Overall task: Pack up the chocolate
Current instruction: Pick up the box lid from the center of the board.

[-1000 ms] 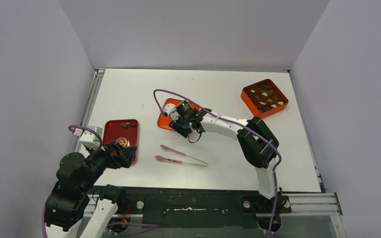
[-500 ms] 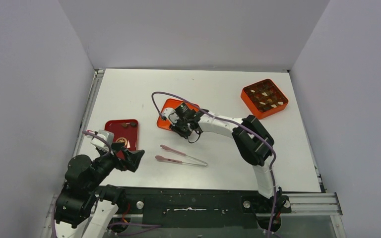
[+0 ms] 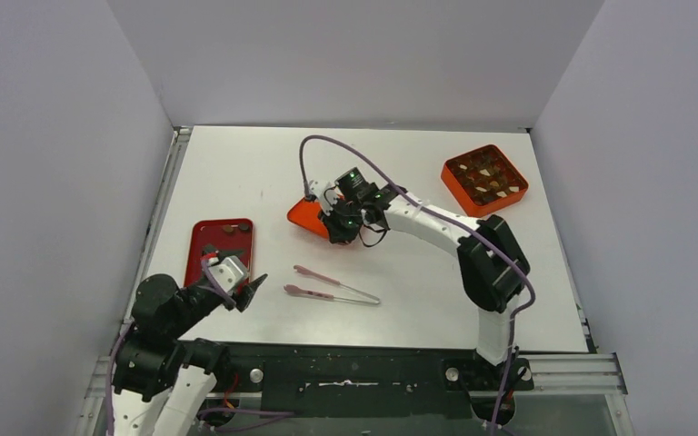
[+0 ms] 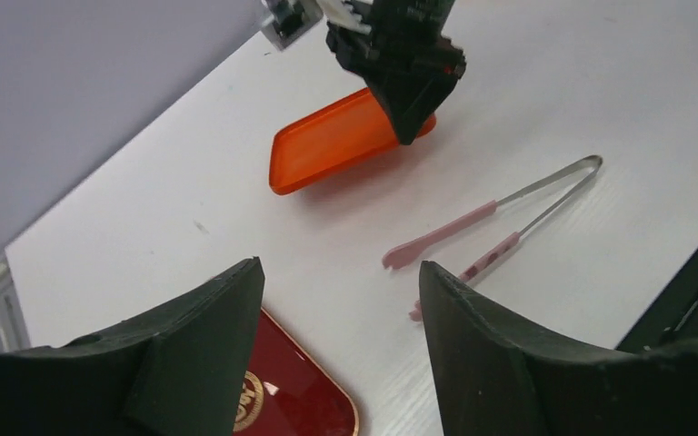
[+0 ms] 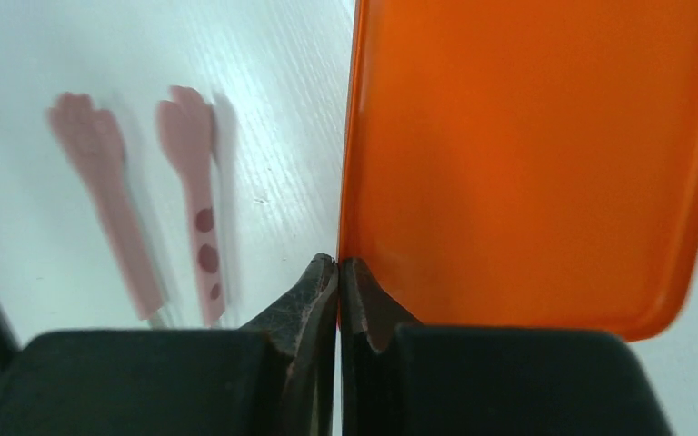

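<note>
The chocolate (image 3: 484, 179), dark and pale chunks, fills an orange box (image 3: 513, 193) at the back right. A few brown chunks (image 3: 228, 229) lie on the red tray (image 3: 239, 238) at the left. My right gripper (image 3: 338, 227) is shut on the edge of the flat orange lid (image 3: 307, 216) and holds it tilted, one side off the table. The right wrist view shows the gripper (image 5: 338, 263) pinching the lid (image 5: 527, 154) at its rim. My left gripper (image 3: 247, 291) is open and empty by the tray's near right corner. In the left wrist view it (image 4: 341, 272) has the red tray's corner between its fingers.
Pink tongs (image 3: 332, 285) lie on the table between the two arms, near the front edge. They show in the left wrist view (image 4: 491, 218) and the right wrist view (image 5: 191, 227). The red tray's corner (image 4: 300, 409) sits under my left fingers. Grey walls enclose the table.
My right gripper has raised and tilted the orange lid and shifted a little right. My left gripper has turned but is still by the red tray's near right corner.
</note>
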`<state>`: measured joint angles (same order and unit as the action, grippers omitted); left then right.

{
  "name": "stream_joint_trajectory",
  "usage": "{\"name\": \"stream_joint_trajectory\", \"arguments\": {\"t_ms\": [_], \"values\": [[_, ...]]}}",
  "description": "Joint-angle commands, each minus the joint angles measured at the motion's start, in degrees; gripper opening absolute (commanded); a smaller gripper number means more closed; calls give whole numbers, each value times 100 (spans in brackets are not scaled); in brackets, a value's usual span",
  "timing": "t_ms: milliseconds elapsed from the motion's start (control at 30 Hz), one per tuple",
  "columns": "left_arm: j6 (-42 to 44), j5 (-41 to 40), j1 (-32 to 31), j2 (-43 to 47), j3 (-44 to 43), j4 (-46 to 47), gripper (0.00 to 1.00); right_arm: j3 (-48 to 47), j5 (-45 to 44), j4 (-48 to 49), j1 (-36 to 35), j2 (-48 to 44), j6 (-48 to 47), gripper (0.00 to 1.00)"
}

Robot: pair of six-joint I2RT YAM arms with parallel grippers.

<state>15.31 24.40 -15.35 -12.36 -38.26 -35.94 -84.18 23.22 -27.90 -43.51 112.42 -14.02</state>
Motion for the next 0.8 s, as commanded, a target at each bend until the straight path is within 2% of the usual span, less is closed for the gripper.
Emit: {"name": "stream_joint_trajectory", "arguments": {"t_ms": [0, 67, 133, 333, 400, 500, 600, 767], "values": [[1813, 511, -23, -413, 158, 944, 58, -314, 713, -226, 157, -1051, 350, 0], [2043, 634, -20, -540, 340, 1411, 51, -293, 865, -519, 200, -1258, 416, 0], [2340, 835, -25, -805, 365, 1607, 50, -306, 989, -797, 211, -1480, 448, 0], [3508, 1509, -37, -2034, -139, 1170, 48, -346, 1377, -1205, 162, -2094, 661, 0], [3659, 1588, -54, -2283, -208, 1373, 49, -381, 1504, -1299, 100, -2213, 667, 0], [4005, 1505, -111, -2620, -296, 1585, 56, -442, 1711, -1424, 4, -2285, 665, 0], [4469, 1296, -158, -2845, -398, 1439, 58, -447, 1813, -1424, -63, -2283, 714, 0], [4702, 1298, -232, -3146, -514, 1467, 60, -676, 1902, -1615, -313, -2159, 591, 0]]}}
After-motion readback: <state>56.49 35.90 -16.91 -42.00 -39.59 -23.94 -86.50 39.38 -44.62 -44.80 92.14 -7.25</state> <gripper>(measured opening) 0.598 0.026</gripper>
